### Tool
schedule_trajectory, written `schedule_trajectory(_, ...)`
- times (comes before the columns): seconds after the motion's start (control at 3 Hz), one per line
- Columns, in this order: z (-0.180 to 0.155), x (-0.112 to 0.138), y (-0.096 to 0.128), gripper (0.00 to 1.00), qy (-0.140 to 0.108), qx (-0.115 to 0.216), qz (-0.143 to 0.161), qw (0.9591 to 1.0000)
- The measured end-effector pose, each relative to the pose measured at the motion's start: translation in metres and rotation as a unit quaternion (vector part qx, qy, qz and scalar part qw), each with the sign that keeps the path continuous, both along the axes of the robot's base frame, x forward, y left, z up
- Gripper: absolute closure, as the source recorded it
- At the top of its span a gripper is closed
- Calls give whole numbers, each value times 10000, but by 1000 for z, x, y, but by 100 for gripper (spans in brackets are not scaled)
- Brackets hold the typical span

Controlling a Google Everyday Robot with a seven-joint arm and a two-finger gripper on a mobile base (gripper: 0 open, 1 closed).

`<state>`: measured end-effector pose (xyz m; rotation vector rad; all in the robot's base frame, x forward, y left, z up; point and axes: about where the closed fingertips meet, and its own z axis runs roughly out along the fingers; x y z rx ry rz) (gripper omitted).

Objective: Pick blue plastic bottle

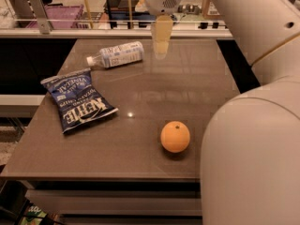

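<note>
The blue plastic bottle point(116, 54) lies on its side at the table's far left, white cap pointing left, with a pale blue-and-white label. My gripper point(161, 45) hangs from the white wrist above the table's far middle, just right of the bottle and apart from it. It holds nothing that I can see.
A dark blue chip bag point(77, 100) lies at the left of the brown table point(154, 93). An orange point(175, 136) sits near the front middle. My white arm fills the right side of the view. A rail and shelves stand behind the far edge.
</note>
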<state>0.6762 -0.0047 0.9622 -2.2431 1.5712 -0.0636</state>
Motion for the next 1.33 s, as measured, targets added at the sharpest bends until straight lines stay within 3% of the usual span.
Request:
schedule_trajectory(0.33,-11,14,12,0,81,-31,169,9998)
schedule_trajectory(1.33,-30,46,49,0,166,-299,209,9992)
